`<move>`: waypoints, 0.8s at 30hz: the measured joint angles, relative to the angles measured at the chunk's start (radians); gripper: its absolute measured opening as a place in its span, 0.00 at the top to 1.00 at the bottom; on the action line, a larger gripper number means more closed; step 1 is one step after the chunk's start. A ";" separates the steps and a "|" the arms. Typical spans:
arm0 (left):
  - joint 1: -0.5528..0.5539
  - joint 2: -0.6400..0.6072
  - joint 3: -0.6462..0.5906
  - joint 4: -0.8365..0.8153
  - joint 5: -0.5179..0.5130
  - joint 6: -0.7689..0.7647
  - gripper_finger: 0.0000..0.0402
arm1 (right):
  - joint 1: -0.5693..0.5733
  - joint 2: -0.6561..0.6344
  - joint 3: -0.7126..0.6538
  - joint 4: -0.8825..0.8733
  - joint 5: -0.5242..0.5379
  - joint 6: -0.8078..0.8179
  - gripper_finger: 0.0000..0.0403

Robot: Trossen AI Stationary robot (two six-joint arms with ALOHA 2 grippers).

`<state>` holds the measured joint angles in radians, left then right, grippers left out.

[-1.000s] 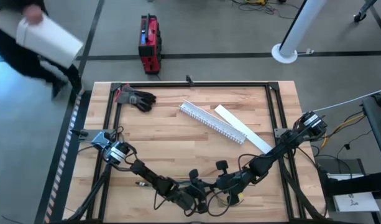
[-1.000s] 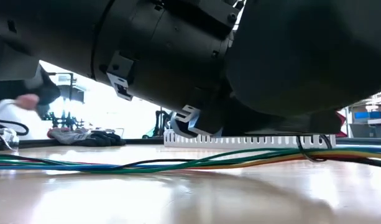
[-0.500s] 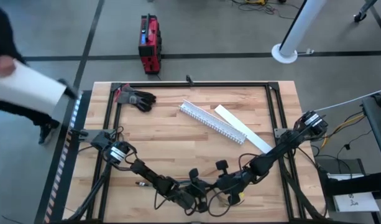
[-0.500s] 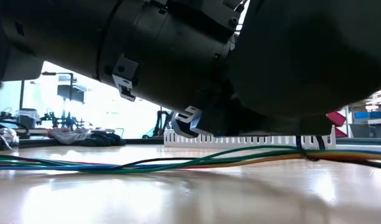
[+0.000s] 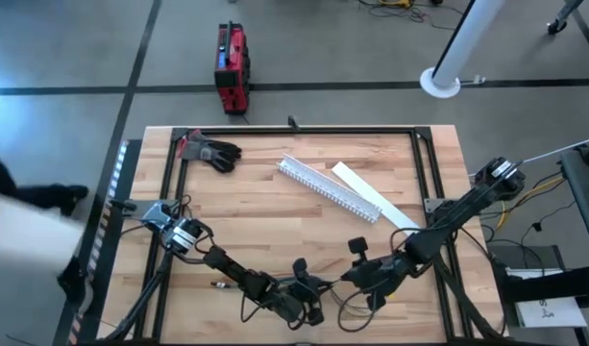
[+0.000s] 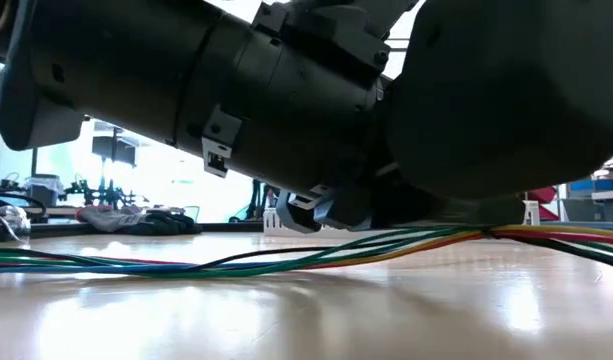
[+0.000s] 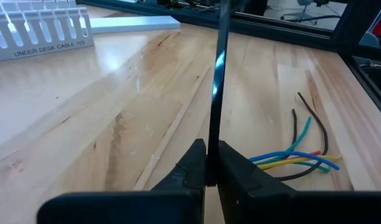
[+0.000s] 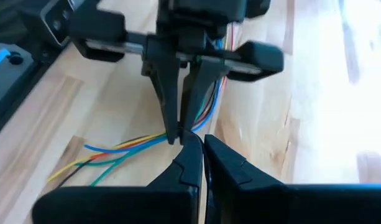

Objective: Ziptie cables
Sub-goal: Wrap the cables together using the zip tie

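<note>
The cables (image 6: 236,264), thin green, blue, yellow, red and dark wires, lie along the table's near edge. Their loose ends (image 7: 302,155) fan out on the wood. A thin black ziptie strip (image 7: 216,81) stands straight up out of my left gripper (image 7: 209,171), which is shut on it. My left gripper (image 5: 308,309) and my right gripper (image 5: 356,279) are apart over the bundle (image 8: 206,106). My right gripper (image 8: 201,155) is shut too, away from the left fingertips (image 8: 176,134). My left gripper pinches the ziptie strip (image 7: 210,158) between its two fingers, flat sides against them. The strip runs straight and taut beyond the fingertips, clear of the table. My right gripper is shut on the far part of the ziptie (image 8: 189,134) strip, away from the left fingertips. Its own fingers hide the rest of the hold.
A white slotted channel (image 5: 328,187) and its flat lid (image 5: 376,197) lie near the middle of the table's far half. A dark glove (image 5: 212,152) is at the far left corner. A person (image 5: 25,221) moves beside the table's left edge. A red case (image 5: 232,67) stands on the floor.
My right gripper has moved a little toward the table's right edge. In the low view, the ziptie loop that hung loose around the cables has drawn in, and the wires are now gathered together there. The person has walked along the table's left side.
</note>
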<state>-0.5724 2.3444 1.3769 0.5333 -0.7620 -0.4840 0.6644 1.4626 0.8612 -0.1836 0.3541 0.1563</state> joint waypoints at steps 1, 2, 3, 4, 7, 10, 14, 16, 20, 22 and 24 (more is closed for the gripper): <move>0.000 0.000 0.000 -0.001 0.000 0.001 0.99 | 0.007 -0.010 0.000 -0.003 0.007 0.000 1.00; 0.000 0.000 0.000 -0.003 0.001 0.001 0.99 | 0.011 -0.019 0.000 -0.004 0.009 0.000 1.00; -0.001 0.001 -0.001 -0.003 0.002 0.002 0.99 | 0.015 -0.026 0.000 -0.006 0.011 0.000 1.00; -0.001 0.002 -0.001 -0.004 0.004 0.002 0.99 | 0.019 -0.033 0.000 -0.007 0.013 0.000 1.00; -0.001 0.002 -0.003 -0.011 0.011 0.003 0.99 | 0.026 -0.038 0.001 -0.005 0.013 0.000 1.00; -0.002 -0.002 -0.004 -0.018 0.022 0.008 0.95 | 0.025 -0.038 0.001 -0.006 0.013 0.012 1.00; -0.003 -0.014 -0.006 -0.028 0.055 0.047 0.89 | 0.027 -0.046 0.003 -0.005 0.013 0.013 0.92; -0.005 -0.021 -0.007 -0.036 0.056 0.054 0.85 | 0.030 -0.057 0.004 -0.005 0.014 0.018 0.86; -0.005 -0.071 -0.007 -0.124 0.101 0.063 0.78 | 0.032 -0.080 0.004 -0.009 0.014 0.035 0.73; -0.005 -0.105 -0.006 -0.194 0.131 0.064 0.75 | 0.034 -0.091 0.004 -0.006 0.015 0.035 0.67; -0.007 -0.146 -0.006 -0.280 0.138 0.061 0.73 | 0.034 -0.093 0.004 0.005 0.029 0.055 0.63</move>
<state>-0.5795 2.1986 1.3705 0.2535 -0.6244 -0.4228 0.6987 1.3701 0.8654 -0.1786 0.3831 0.2117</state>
